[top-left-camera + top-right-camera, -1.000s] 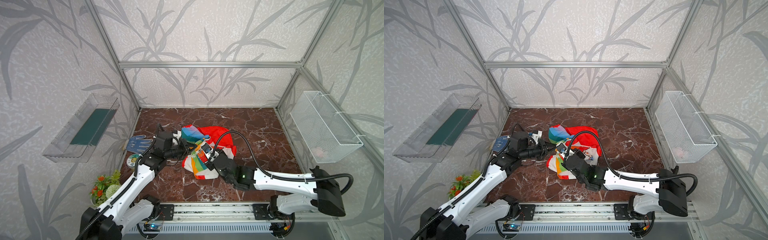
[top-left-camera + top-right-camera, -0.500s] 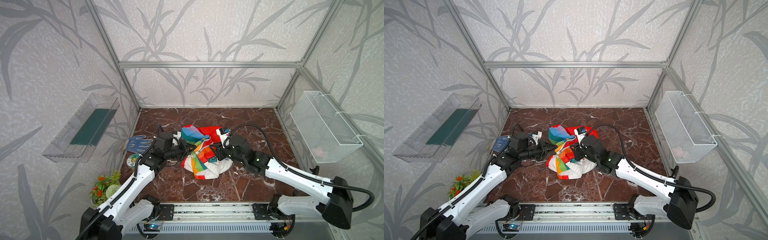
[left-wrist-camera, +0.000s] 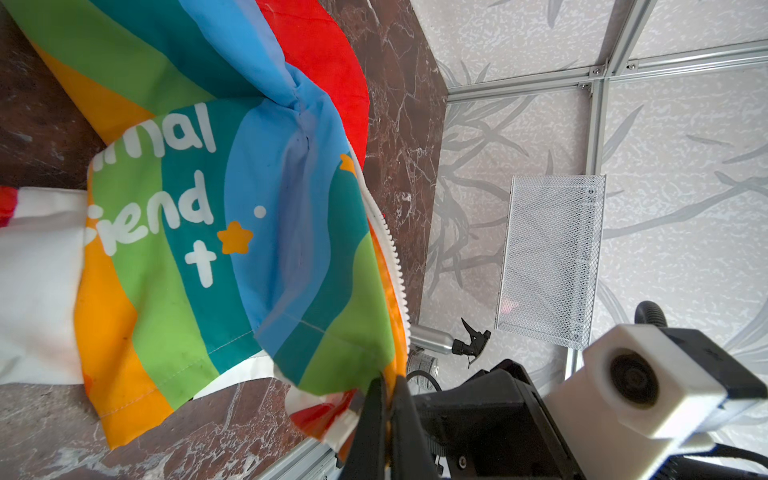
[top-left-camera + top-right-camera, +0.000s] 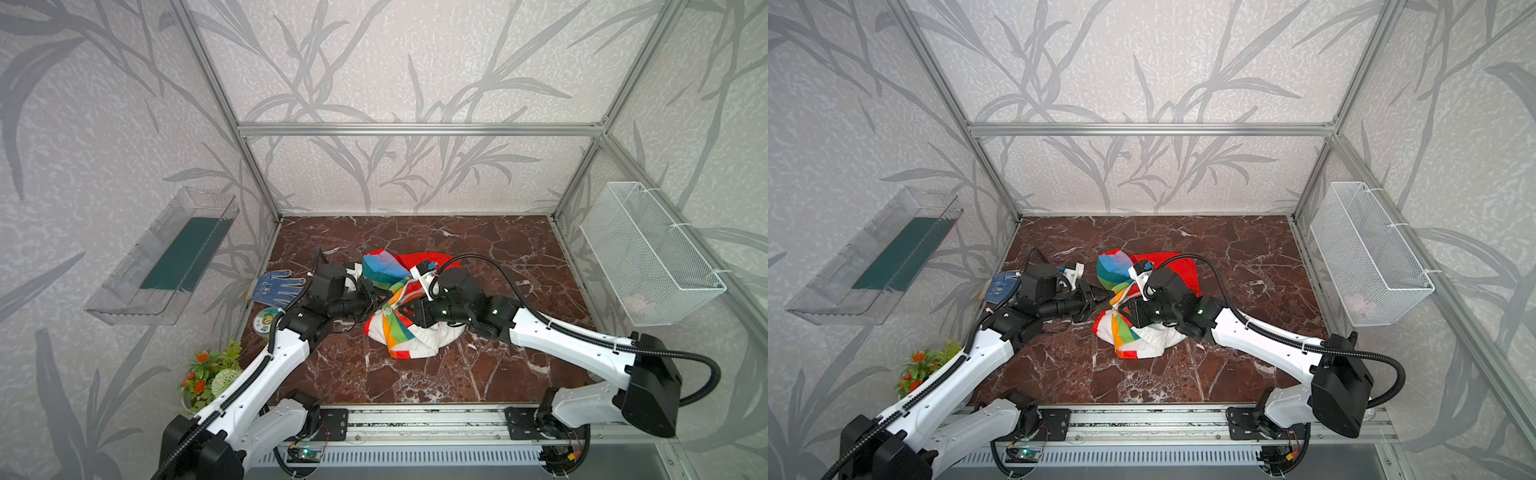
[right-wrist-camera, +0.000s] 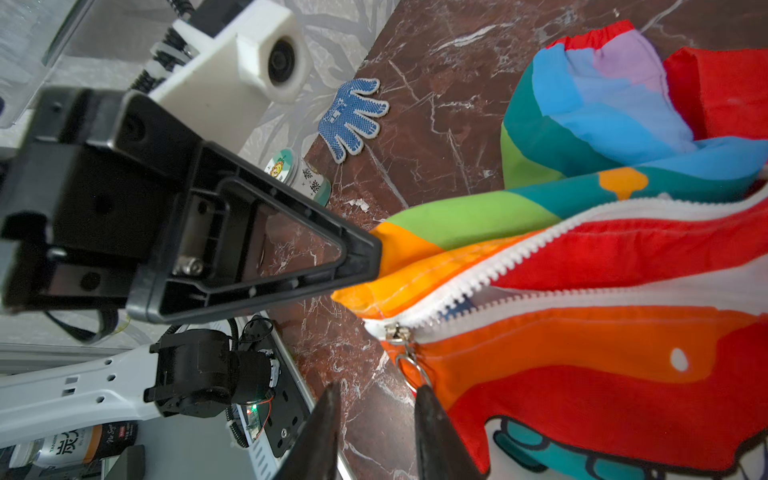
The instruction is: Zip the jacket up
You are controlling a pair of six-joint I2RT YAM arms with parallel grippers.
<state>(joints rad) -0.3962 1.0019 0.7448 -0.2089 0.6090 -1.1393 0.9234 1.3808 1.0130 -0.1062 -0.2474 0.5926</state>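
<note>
Jacket [image 5: 582, 249]: thin crumpled cloth, rainbow stripes, toothed white zipper [image 5: 498, 259].
Left claw [image 3: 385, 384]: pressed together, pinching the hem [image 3: 390, 368].
Right claw [image 5: 376, 399]: slightly spread, empty, beside metal pull ring [image 5: 409, 370].

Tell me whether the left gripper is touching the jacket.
Touching. The left wrist view shows the left gripper with its jaws shut on the orange corner of the jacket, with cloth pinched between them.

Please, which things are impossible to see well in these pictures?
Right wrist view: end of the zipper ring, behind a finger of the right gripper.
Left wrist view: first letters on the jacket, lost in a fold.
Both top views: contents of the basket, blurred by its mesh.
</note>
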